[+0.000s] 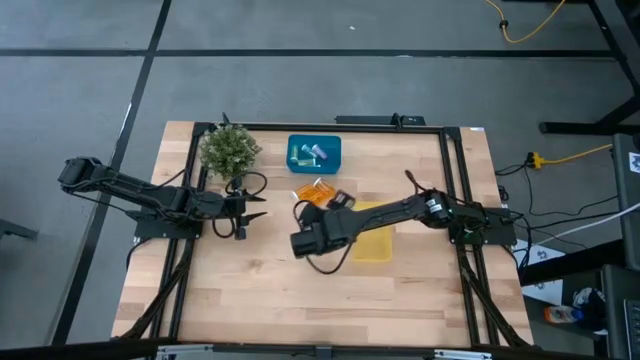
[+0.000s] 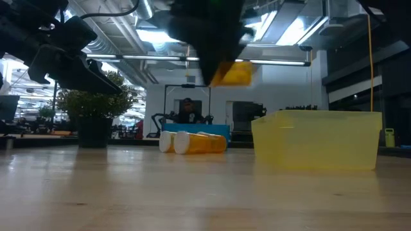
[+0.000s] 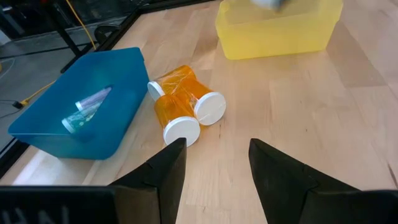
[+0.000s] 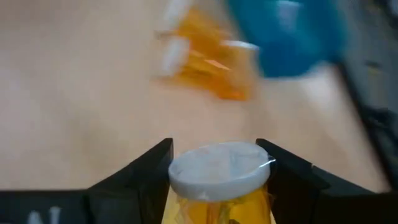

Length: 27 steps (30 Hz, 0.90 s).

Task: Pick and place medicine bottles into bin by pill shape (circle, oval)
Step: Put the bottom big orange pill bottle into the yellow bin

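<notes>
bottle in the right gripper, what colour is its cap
White cap on an orange bottle, clearest in the right wrist view.

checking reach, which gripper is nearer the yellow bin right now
Right. The right gripper, shut on an orange bottle, hangs just beside the yellow bin. The left gripper, open, waits farther off near the plant.

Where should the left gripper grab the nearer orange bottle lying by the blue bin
Probably across the orange body of the nearer orange bottle, just behind its white cap. It lies on its side against a second bottle, so come from above with one finger in the seam between them. The left gripper is open, facing the caps.
</notes>
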{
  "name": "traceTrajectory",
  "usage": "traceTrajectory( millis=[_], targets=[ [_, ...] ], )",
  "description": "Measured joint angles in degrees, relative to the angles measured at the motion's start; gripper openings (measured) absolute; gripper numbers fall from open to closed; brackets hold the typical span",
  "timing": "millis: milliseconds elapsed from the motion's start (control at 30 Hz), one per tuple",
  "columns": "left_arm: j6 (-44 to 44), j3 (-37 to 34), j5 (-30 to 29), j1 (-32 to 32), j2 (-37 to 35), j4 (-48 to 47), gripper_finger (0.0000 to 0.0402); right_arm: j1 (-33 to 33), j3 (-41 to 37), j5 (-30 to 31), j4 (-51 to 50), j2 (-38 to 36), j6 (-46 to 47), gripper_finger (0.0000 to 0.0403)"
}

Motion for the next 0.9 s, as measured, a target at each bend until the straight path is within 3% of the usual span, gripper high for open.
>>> traceTrajectory(
  millis=[67,267,600,900],
  targets=[
    [0.0,0.0,0.0,0.0,0.0,0.0,0.0169,0.3,1.1,3.1,-4.7,-0.2,7.1,0.0213],
    [0.0,0.0,0.0,0.0,0.0,-0.1,0.0169,0.3,-3.1,4.5,-3.9,-2.0,14.4,0.0211],
    [0.0,0.0,0.0,0.0,0.0,-0.1,0.0169,0.3,-20.1,-1.3,-4.0,-5.0,23.9,0.0212],
    [0.0,0.0,0.0,0.0,0.0,0.0,0.0169,0.3,-23.4,-1.7,-4.0,-5.5,27.8,0.023]
  ],
)
